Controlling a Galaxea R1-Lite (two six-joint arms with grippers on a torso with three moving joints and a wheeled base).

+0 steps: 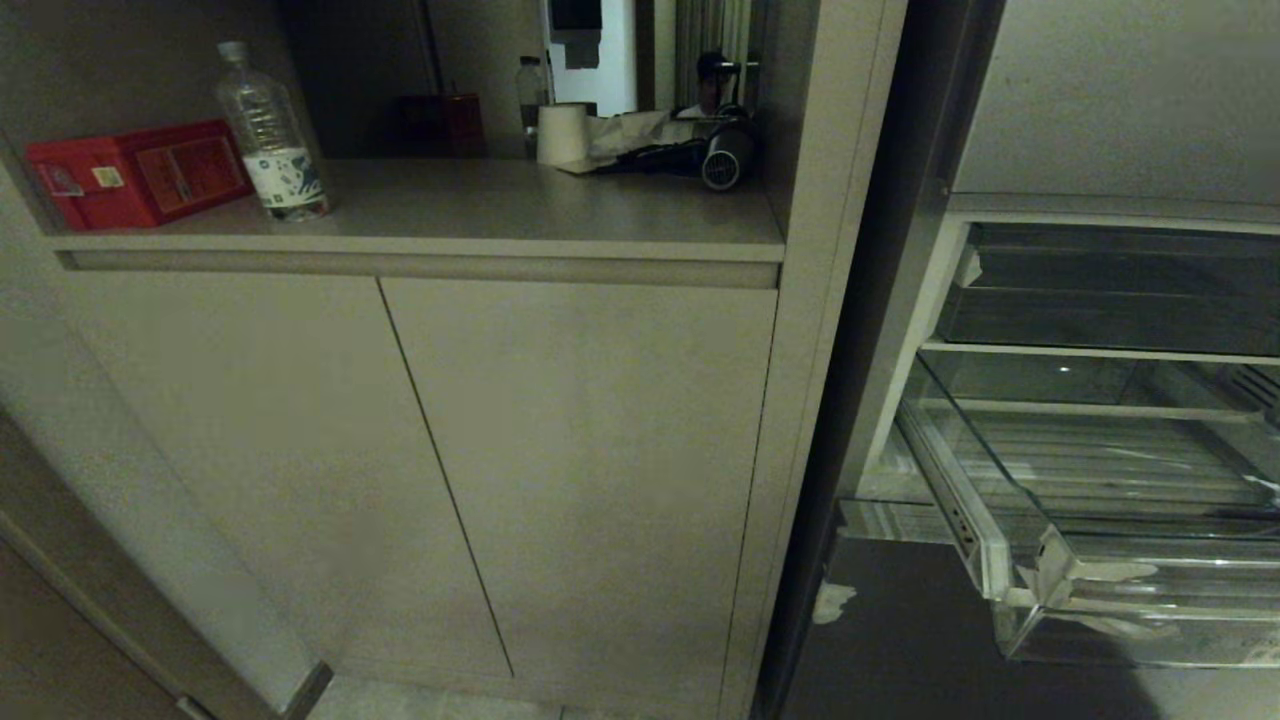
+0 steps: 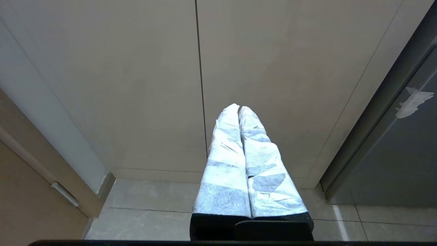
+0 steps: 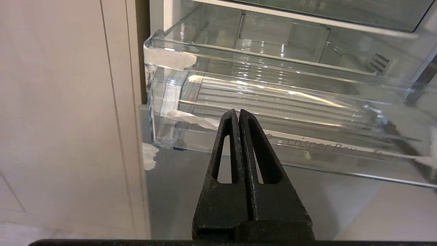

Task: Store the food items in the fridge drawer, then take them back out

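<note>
Your right end effector [image 3: 239, 112], fingers pressed together and empty, sits just in front of and below the pulled-out fridge drawer [image 3: 273, 102], whose long axis runs crosswise. The left end effector [image 2: 239, 108], also together, faces the cabinet doors [image 2: 136, 85]. No food shows.

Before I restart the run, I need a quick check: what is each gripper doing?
Left gripper: shut, empty, facing the cabinet doors.
Right gripper: shut, empty, in front of the drawer.

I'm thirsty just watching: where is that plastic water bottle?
In the head view, the water bottle stands upright at the left of the counter, beside the red box.
</note>
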